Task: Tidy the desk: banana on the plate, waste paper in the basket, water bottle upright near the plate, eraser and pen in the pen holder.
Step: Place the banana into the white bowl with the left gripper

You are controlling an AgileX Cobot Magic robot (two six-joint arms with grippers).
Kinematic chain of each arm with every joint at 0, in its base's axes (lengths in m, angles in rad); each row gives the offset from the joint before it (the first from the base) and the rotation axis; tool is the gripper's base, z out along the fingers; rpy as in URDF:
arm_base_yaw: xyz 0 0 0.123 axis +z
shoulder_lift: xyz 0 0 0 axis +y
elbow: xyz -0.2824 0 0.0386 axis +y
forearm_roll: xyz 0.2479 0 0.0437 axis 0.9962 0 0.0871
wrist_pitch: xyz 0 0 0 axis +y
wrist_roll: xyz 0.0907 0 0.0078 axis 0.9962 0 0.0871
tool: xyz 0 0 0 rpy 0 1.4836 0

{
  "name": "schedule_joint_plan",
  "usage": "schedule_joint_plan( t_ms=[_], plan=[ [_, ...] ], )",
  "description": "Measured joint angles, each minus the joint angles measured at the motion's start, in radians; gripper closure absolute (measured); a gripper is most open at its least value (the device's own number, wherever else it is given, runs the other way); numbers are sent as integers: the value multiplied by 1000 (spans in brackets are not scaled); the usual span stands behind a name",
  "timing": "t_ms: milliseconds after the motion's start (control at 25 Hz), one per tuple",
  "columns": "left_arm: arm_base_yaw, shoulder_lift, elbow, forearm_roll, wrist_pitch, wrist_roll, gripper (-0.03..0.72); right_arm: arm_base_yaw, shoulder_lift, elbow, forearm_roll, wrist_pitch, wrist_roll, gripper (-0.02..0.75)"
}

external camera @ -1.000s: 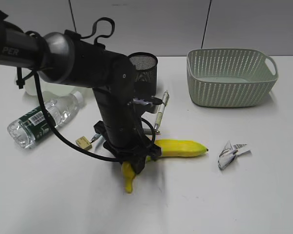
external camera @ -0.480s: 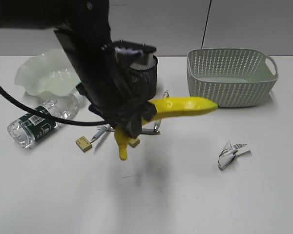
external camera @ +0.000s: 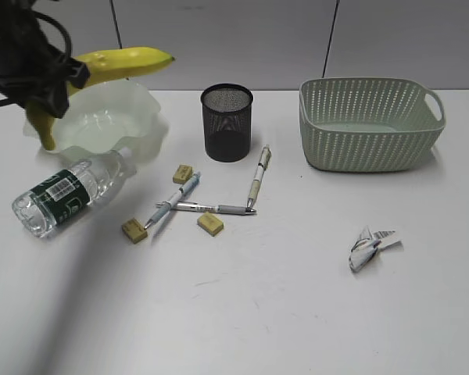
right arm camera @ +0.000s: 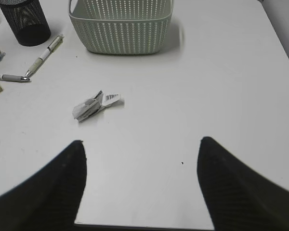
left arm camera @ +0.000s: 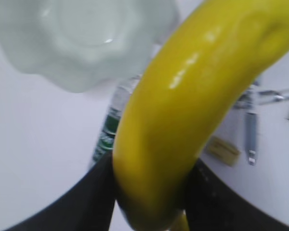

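Exterior view: banana (external camera: 117,62) in left pincer (external camera: 51,86), now above plate (external camera: 117,117).

The white desk (external camera: 297,312) carries a ruffled green plate (external camera: 102,117), a water bottle (external camera: 66,191) lying on its side just beside it, a black pen holder (external camera: 227,123), a basket (external camera: 370,123), 3 pens (external camera: 255,177) (2 crossing), 3 erasers (external camera: 210,224) and the waste paper (external camera: 370,246) well apart
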Motion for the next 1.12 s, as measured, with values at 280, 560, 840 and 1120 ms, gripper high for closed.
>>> schedule_joint_plan(
  t_ms=[280,560,840,1120],
  plan=[
    [196,116,0,13,-215,-2,370,0,0,0,0,0,0,174],
    [206,242,0,16,-470,-3,370,0,0,0,0,0,0,174],
    [213,298,-31,29,-499,-3,364,0,0,0,0,0,0,174],
    [214,298,-117,29,-438,-3,250,0,0,0,0,0,0,174]
  ],
)
